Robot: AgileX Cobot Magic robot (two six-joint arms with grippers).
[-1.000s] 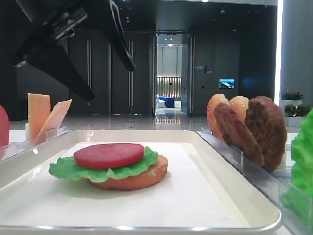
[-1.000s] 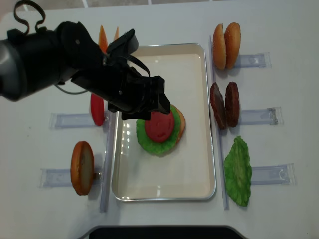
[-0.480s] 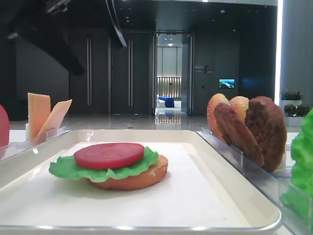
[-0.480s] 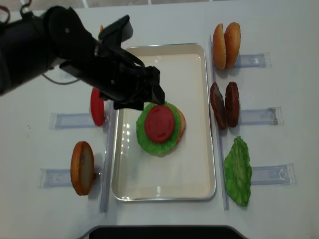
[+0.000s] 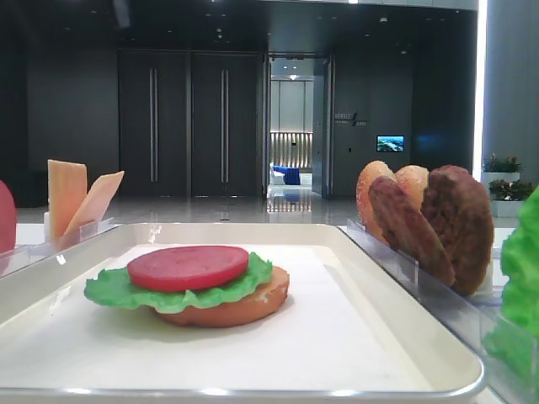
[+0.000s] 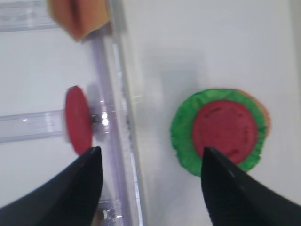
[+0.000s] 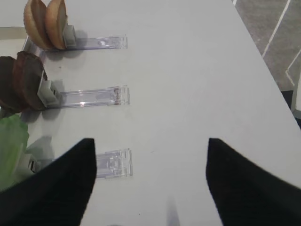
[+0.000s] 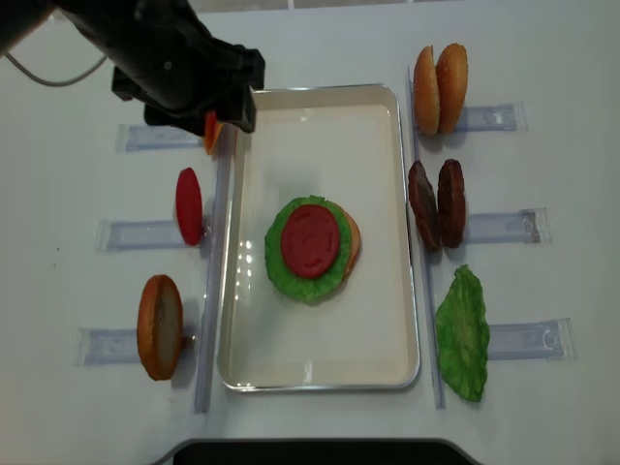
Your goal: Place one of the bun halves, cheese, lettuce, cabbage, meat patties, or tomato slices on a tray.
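Observation:
The white tray [image 8: 373, 320] holds one stack: a bun half [image 5: 244, 307], lettuce [image 5: 114, 290] on it and a tomato slice [image 8: 310, 240] on top. My left gripper [image 6: 151, 149] hangs open and empty high over the tray's left rim, with the stack's tomato slice [image 6: 225, 129] ahead to its right. From overhead, the left arm [image 8: 179, 63] covers the cheese holder, and only an orange corner of cheese [image 8: 209, 131] shows. My right gripper [image 7: 150, 141] is open over bare table, holding nothing.
Left of the tray stand another tomato slice [image 8: 189, 205] and a bun half [image 8: 160, 326] in clear holders. To the right are two bun halves [image 8: 441, 87], two meat patties [image 8: 436, 203] and a lettuce leaf [image 8: 463, 334]. Cheese slices [image 5: 80, 198] lean at the far left.
The left arm has lifted off the stack and drawn back toward the cheese holder, leaving the low view. The tomato slice stays on the lettuce. The right gripper's earlier state is not shown.

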